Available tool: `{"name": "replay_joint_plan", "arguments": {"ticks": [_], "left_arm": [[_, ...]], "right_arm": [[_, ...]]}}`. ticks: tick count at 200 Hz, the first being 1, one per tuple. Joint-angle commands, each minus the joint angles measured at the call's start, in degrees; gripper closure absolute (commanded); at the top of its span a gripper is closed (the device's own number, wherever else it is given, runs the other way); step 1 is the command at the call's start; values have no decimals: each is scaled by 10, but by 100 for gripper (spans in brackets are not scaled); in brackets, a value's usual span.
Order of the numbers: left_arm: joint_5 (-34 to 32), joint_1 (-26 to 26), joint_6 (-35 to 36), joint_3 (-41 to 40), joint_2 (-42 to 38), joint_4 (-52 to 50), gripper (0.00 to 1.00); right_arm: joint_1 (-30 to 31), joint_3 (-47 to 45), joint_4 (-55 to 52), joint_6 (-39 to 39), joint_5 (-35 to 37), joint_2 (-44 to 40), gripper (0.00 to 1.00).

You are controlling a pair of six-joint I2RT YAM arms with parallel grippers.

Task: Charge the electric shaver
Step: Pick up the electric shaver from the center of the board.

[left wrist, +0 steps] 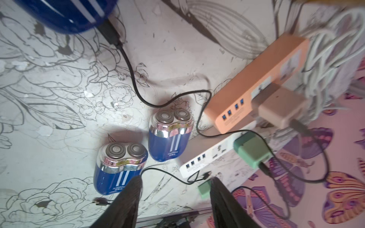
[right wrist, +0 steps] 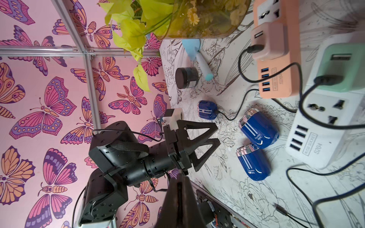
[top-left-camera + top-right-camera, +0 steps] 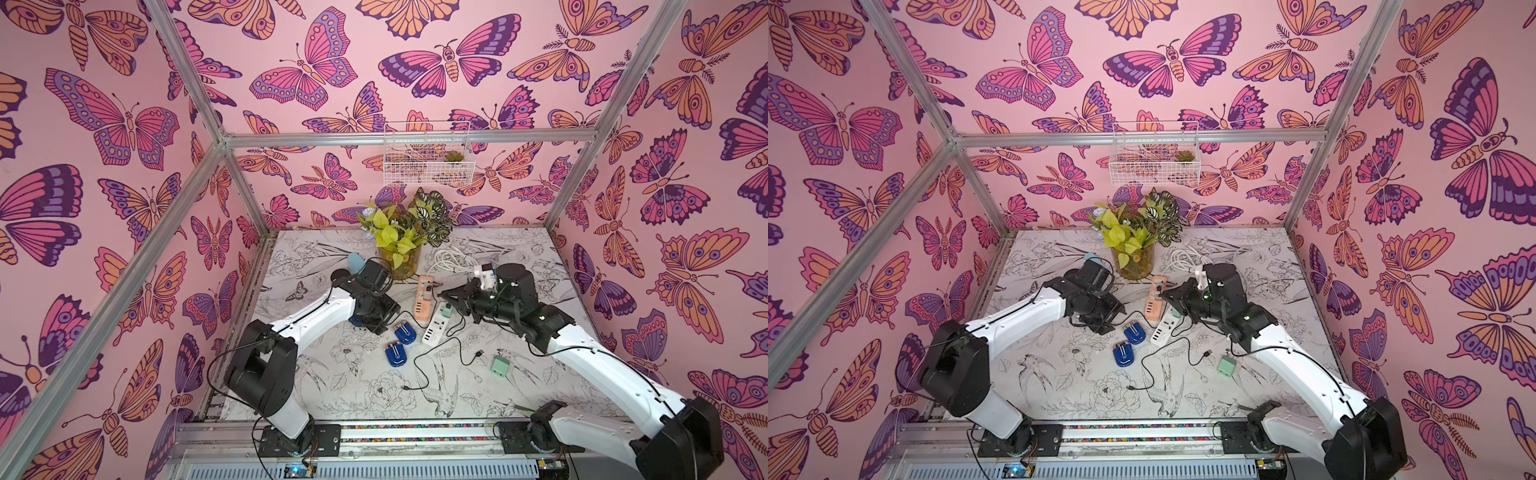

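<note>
Left hand [image 1: 176,178]: released, fingers apart with nothing between them, above the table [image 3: 374,395] near the corded shaver.
Right hand [image 2: 178,177]: clenched shut, near the orange power strip [image 3: 420,309].
Corded shaver [image 2: 207,110]: on the table, black cable [image 1: 132,73] plugged into its end.
Cable's far end: runs toward the power strips; which adapter it reaches, cannot tell.
Spare shavers [image 1: 169,138] [image 1: 120,167]: two, side by side, just beside the white power strip [image 1: 199,161].

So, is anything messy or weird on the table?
A little messy: a green adapter lies loose, plugged into nothing, and a black cable sprawls with both ends unplugged. Two blue shavers lie flat with no cable attached. Nothing looks spilled or broken.
</note>
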Motion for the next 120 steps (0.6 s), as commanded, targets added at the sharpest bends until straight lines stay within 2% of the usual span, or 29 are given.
{"name": "replay_joint_plan", "arguments": {"ticks": [1,30,58,120], "left_arm": [[-36,-22,49,37,35,-74,39],[-45,-36,46,54,74,-89,35],[-58,-50,61,84,110,-81,25],[-66,-70,64,100,163,-61,27]], "right_arm": [[-7,-4,-23,-21,23,-23,100],[-13,-16,-23,-18,23,-38,100],[-18,-34,-11,-8,21,-49,100],[-24,-56,-7,1,14,-66,100]]}}
